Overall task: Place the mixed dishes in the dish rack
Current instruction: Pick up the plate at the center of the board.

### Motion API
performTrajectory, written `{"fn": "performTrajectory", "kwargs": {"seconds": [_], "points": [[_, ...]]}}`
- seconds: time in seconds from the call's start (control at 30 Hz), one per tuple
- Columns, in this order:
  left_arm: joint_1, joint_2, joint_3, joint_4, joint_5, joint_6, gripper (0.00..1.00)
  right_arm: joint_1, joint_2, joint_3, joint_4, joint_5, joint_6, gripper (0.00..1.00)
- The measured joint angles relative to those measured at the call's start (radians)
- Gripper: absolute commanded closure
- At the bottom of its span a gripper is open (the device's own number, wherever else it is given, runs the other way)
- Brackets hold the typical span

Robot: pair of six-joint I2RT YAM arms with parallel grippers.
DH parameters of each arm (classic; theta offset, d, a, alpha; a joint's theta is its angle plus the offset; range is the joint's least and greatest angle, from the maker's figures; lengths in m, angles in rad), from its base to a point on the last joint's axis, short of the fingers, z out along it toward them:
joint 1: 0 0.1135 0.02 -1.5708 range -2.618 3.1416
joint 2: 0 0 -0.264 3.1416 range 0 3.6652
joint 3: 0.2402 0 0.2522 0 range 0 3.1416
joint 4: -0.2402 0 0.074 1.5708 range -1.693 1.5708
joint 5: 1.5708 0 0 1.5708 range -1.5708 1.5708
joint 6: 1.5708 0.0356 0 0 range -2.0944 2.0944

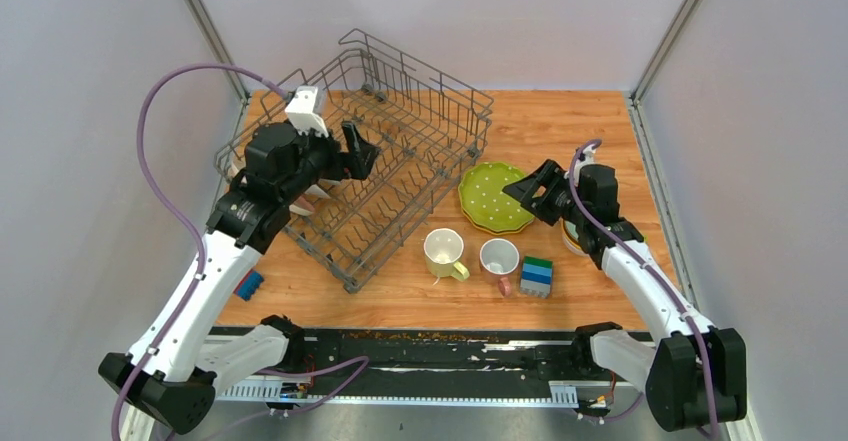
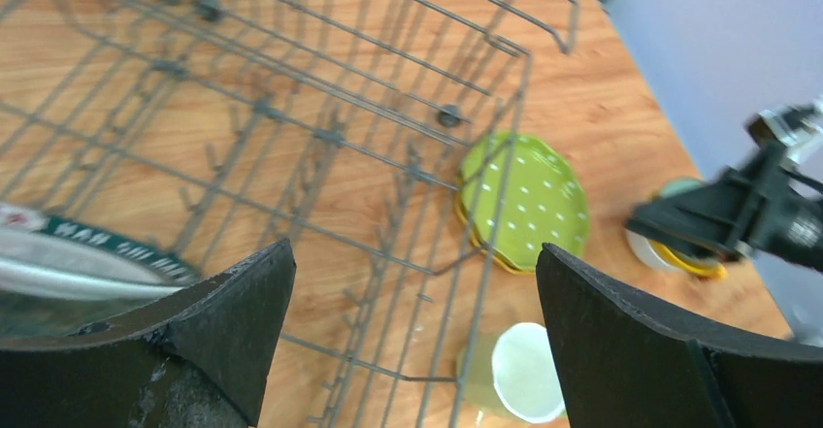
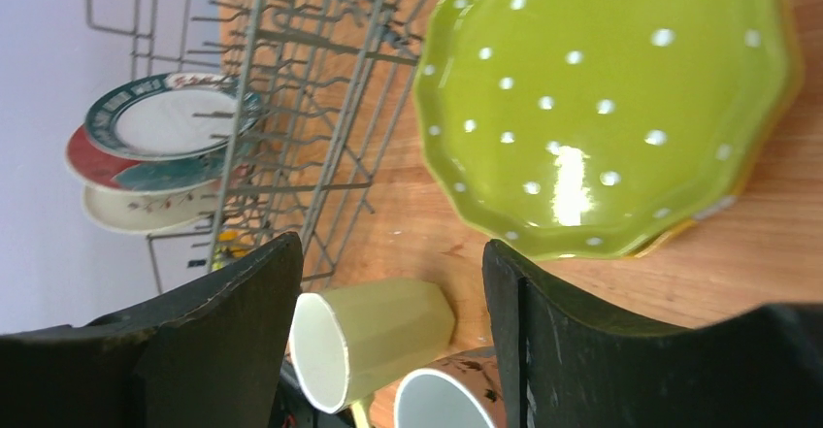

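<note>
Both hands gape empty; the left hand (image 1: 365, 151) hovers over the rack (image 1: 455, 111); the right hand (image 1: 527, 191) sits by the green plate (image 1: 493, 197), flat on the tabletop (image 1: 580, 131) beside the rack; slide one finger under its rim, pinch squarely.

- Left arm (image 1: 195, 296): white shells over the long links, black joints, black base
- Right arm (image 1: 650, 286): same white-and-black build
- Purple cable (image 1: 150, 101): loops wide of the left arm; another hugs the right
- White camera block (image 1: 305, 111): sits on the left wrist
- Fingers (image 2: 223, 321): broad, matte black, with straight inner faces
</note>
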Motion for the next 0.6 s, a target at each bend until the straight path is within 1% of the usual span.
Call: {"fn": "performTrajectory", "kwargs": {"seconds": [0.13,0.3,0.43,0.6], "points": [[0.0,0.005,-0.027,0.05,0.159,0.003,0.0,-0.006,0.004,-0.005,-0.042,0.082,-0.014,0.32],[0.0,0.048,-0.032,0.109,0.327,0.002,0.0,-0.014,0.048,-0.005,-0.071,0.177,-0.024,0.38],[0.0,0.084,-0.051,0.142,0.408,-0.002,0.0,-0.016,0.102,-0.005,-0.082,0.231,-0.021,0.42],[0.0,0.102,-0.074,0.156,0.476,-0.017,0.0,-0.016,0.179,-0.005,-0.099,0.287,-0.017,0.47]]}}
